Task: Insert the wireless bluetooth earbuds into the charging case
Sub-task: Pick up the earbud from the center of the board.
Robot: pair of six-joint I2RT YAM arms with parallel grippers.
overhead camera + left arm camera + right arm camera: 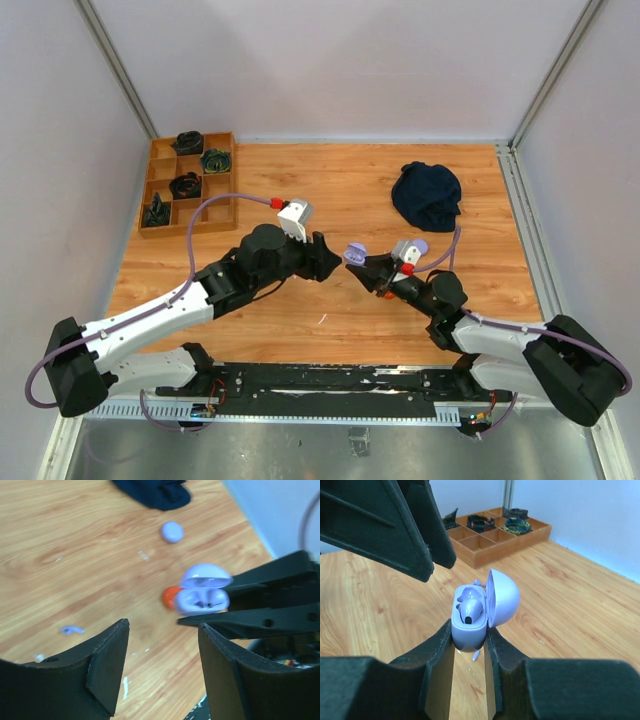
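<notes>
My right gripper [469,631] is shut on the base of the lilac charging case [468,625], which it holds above the table with the domed lid [503,598] swung open. A lilac earbud [471,611] sits in the case. In the left wrist view the open case [202,599] shows pale shapes inside, clamped by the right fingers [260,621]. My left gripper [163,626] stands open and empty, just short of the case. From above, the left gripper [332,259] faces the case [354,252] and the right gripper [364,263]. A tiny lilac bit [72,629] lies on the wood.
A lilac puck [172,531] and an orange-red puck [170,597] lie on the table beyond the case. A dark blue cloth [427,195] sits at the back right. A wooden compartment tray [163,188] with dark items stands at the back left.
</notes>
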